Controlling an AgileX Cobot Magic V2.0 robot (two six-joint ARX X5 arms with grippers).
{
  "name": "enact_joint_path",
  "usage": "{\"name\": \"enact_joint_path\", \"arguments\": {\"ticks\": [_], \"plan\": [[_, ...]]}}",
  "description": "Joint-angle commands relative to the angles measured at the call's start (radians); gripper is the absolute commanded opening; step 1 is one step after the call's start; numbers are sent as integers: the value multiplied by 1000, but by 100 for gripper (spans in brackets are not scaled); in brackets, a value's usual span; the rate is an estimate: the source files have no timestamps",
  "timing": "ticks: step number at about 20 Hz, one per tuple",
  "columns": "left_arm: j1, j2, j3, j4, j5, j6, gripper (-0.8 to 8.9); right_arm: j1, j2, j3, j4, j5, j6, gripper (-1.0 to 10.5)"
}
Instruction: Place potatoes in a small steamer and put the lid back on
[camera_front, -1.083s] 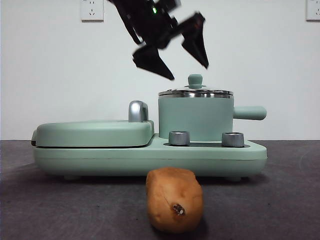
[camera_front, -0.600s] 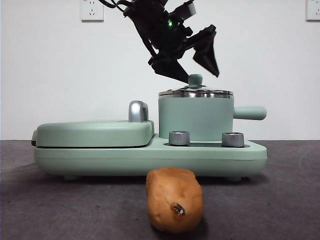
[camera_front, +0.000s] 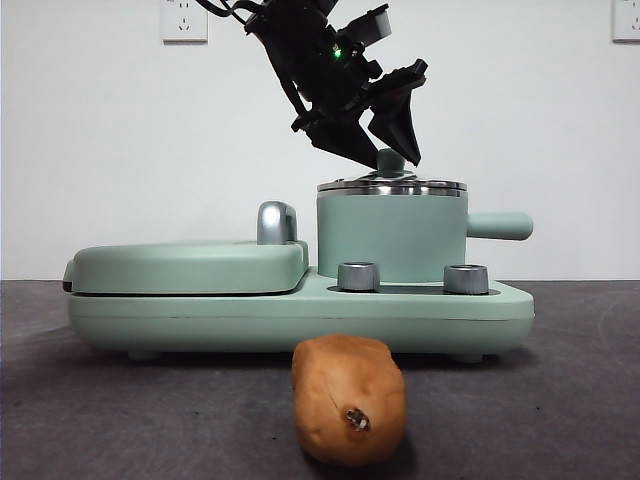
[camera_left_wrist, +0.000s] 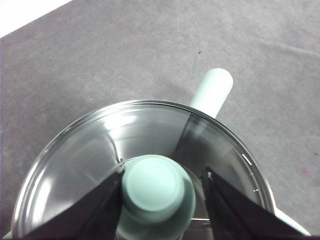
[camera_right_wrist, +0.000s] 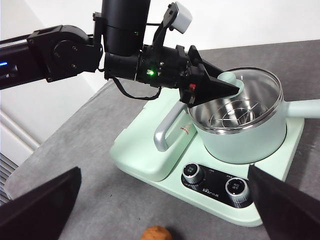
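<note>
Since the lid (camera_front: 391, 184) is seated on the small steamer (camera_front: 391, 237) and the potato (camera_front: 349, 400) lies on the surface (camera_front: 560, 400) in front of the appliance base (camera_front: 300, 310), you're at the lid-off step, nothing loaded yet. The left tool (camera_left_wrist: 159, 187) is down at the lid's knob (camera_left_wrist: 156, 187) w/ its jaws spread, one on each side of the knob; the left wrist view shows them close against it, but I can't tell if they're touching or gripping yet. In the front view the same tool comes in from above, tilted, tips at knob height. The right tool (camera_right_wrist: 160, 210) hangs well back and above the surface, jaws wide apart, holding nothing. Next, I'd judge: pinch the knob squarely, lift straight up so the steel rim clears the pot, then park the lid somewhere off to the side, not on the potato and not in the right arm's path. The knob's small and rounded, so an off-centre pinch may slip or tip the glass. After that you've got the potato to pick, drop into the steamer (rack visible inside via the right wrist view), then lid back on.
</note>
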Motion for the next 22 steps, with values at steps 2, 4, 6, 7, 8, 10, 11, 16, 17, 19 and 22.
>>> {"name": "enact_joint_path", "arguments": {"ticks": [2,4,6,7,8,10,11,16,17,19,22], "plan": [[-9,24,33,5,-3,25,137,3,3,14,6,1,-10,555],[-9,24,33,11,-4,24,82,3,3,14,6,1,-10,555],[-9,24,33,30,-4,23,66,3,3,14,6,1,-10,555],[-10,24,33,43,-4,19,66,3,3,14,7,2,-10,555],[-10,22,34,54,-4,12,66,3,3,14,7,2,-10,555],[-10,12,44,54,-4,8,66,3,3,14,7,32,-10,554],[-10,7,61,38,-4,-15,66,3,3,14,5,70,-7,554],[-7,-9,198,-135,-4,-39,57,4,24,19,-24,126,17,553],[-5,-10,237,-185,-4,-36,57,4,40,26,-41,142,23,546],[2,-20,284,-249,-4,-35,56,18,77,43,-80,165,24,544],[26,-58,291,-293,-4,-23,54,81,158,79,-131,197,31,544]]}}
